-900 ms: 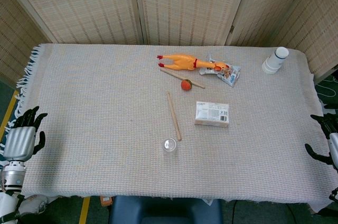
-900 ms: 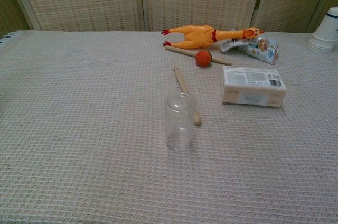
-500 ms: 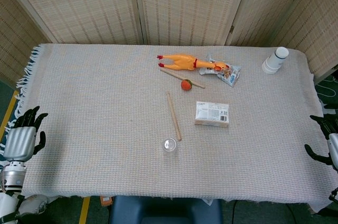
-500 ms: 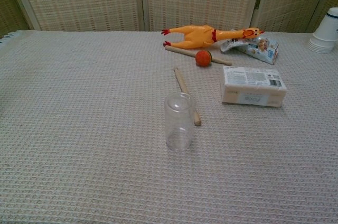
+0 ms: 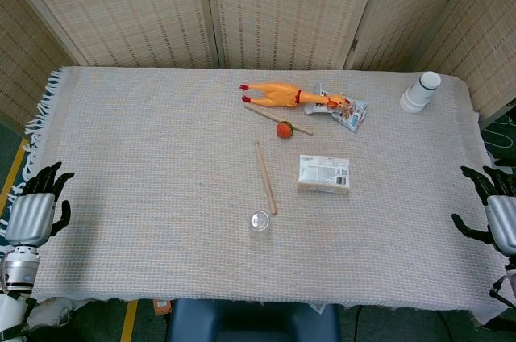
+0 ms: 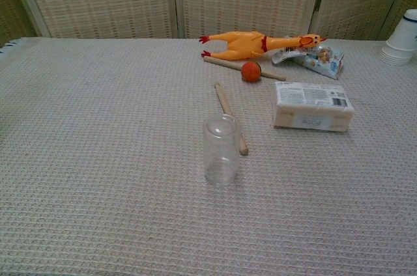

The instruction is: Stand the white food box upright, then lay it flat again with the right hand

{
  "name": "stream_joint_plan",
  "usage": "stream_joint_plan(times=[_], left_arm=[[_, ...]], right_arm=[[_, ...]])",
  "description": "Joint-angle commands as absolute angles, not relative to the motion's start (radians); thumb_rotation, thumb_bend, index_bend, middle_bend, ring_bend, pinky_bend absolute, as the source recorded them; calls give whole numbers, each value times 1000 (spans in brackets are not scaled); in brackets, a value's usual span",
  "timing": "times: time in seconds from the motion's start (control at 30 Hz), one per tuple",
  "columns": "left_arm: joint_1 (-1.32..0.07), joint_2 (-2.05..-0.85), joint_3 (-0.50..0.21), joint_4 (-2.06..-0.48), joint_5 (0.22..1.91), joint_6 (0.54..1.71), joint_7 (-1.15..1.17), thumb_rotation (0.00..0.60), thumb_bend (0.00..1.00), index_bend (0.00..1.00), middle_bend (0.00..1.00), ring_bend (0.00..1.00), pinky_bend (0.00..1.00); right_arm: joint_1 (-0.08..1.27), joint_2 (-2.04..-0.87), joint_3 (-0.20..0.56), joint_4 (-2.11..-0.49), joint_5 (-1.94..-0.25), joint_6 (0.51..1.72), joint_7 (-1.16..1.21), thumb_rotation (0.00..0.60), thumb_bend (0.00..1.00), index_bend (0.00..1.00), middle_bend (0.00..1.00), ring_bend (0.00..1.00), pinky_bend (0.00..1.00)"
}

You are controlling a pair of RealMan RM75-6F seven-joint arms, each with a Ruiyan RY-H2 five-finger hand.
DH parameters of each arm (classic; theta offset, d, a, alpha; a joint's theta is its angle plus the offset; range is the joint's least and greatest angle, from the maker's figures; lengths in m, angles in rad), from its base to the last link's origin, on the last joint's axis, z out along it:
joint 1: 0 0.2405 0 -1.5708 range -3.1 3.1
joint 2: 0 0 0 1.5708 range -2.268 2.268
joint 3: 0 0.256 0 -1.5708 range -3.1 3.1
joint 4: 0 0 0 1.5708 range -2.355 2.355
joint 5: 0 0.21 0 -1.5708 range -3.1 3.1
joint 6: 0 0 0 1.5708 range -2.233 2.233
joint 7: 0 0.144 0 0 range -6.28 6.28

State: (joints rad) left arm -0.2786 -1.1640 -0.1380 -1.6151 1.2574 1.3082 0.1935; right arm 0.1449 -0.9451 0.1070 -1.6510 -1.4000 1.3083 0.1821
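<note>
The right hand (image 5: 501, 219) has come a little inward and up along the table's (image 5: 145, 164) right edge since the earlier frames; more of it now shows in the head view, and it was further out toward the frame's border before. It holds nothing, its dark fingers (image 5: 472, 177) spread apart, well apart from the box (image 5: 323, 173). The left hand (image 5: 32, 214) has not moved: it sits off the near left corner of the table, fingers spread, empty. Neither hand shows in the chest view. Nothing on the table has shifted.

The box lies flat on its broad face, right of the table's middle, printed label up. In the head view its long axis runs left to right, nearly in line with the table's near edge, the right end turned slightly nearer. In the chest view (image 6: 312, 106) its long side wall faces the camera.

Just left of it lies a stick (image 5: 265, 177), running near to far, its near end close beside a clear cup (image 5: 258, 221) that stands upright. Beyond the box are an orange ball (image 5: 284, 129) touching a second, slanted stick (image 5: 278, 119), a rubber chicken (image 5: 292, 98) lying across, and a snack bag (image 5: 344, 110) at the chicken's head end. White paper cups (image 5: 421, 92) stand stacked near the far right corner.
</note>
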Motion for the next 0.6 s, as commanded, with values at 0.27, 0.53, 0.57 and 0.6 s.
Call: stream_joint_plan(times=[0.27, 0.53, 0.57, 0.6], left_arm=[[-272, -1143, -135, -1621, 1288, 1317, 136, 600, 627, 189, 0, 0, 135], [-266, -1130, -138, -1622, 1290, 1322, 109, 600, 627, 189, 0, 0, 134], [-265, -1128, -138, -1620, 1289, 1320, 106, 600, 627, 189, 0, 0, 134], [-265, -1126, -139, -1619, 1287, 1319, 102, 600, 627, 189, 0, 0, 134]], right_arm=[[539, -1060, 225, -1895, -927, 974, -510, 600, 256, 0, 56, 19, 0], [741, -1254, 267, -1807, -678, 958, -680, 600, 195, 0, 39, 16, 0], [777, -1299, 274, -1773, -644, 959, -697, 600, 195, 0, 39, 16, 0], [809, -1344, 283, -1742, -610, 956, -702, 600, 195, 0, 39, 16, 0]])
